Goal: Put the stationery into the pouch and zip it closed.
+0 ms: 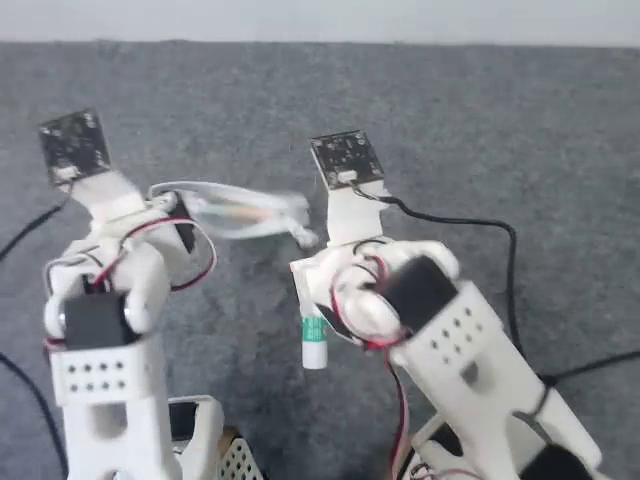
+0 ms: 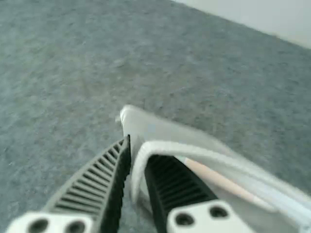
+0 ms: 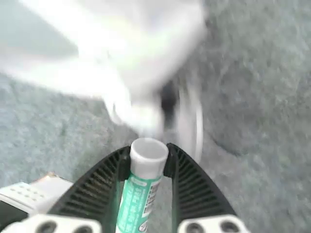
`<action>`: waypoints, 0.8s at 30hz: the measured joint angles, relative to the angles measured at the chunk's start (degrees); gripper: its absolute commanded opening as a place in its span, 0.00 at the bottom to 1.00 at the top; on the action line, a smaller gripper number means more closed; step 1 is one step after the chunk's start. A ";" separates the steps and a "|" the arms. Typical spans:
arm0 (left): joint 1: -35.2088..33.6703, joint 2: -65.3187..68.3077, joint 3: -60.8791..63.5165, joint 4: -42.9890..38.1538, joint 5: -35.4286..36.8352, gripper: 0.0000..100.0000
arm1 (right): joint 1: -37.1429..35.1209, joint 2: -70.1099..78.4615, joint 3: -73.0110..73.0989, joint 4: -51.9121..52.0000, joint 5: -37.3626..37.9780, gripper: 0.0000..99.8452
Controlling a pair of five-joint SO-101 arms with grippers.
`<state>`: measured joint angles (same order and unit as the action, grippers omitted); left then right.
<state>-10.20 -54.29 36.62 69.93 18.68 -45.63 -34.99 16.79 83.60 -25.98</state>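
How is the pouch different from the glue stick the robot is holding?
The pouch is see-through, while the glue stick is solid white and green. The pouch is wide and flat; the glue stick is a narrow round tube. The pouch is pinched at its edge by the left gripper; the glue stick sits in the right gripper. Both are held, one per arm.

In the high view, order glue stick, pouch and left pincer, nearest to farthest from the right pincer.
1. glue stick: held in the right pincer.
2. pouch: just ahead, toward the left arm.
3. left pincer: gripping the pouch's far end.
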 measured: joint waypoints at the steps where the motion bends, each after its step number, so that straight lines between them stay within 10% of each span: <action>1: 0.53 -0.70 0.53 0.00 -0.18 0.01 | 0.00 -1.93 0.70 -0.79 0.00 0.01; 11: 1.67 -1.32 1.14 0.00 -0.35 0.01 | -2.20 -25.76 8.70 -14.07 0.00 0.01; 24: 1.67 -1.41 2.46 0.00 -0.35 0.01 | -2.73 -37.10 37.27 -67.52 0.09 0.01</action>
<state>-8.53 -55.69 39.08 69.93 18.33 -48.35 -72.09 54.07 16.09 -25.89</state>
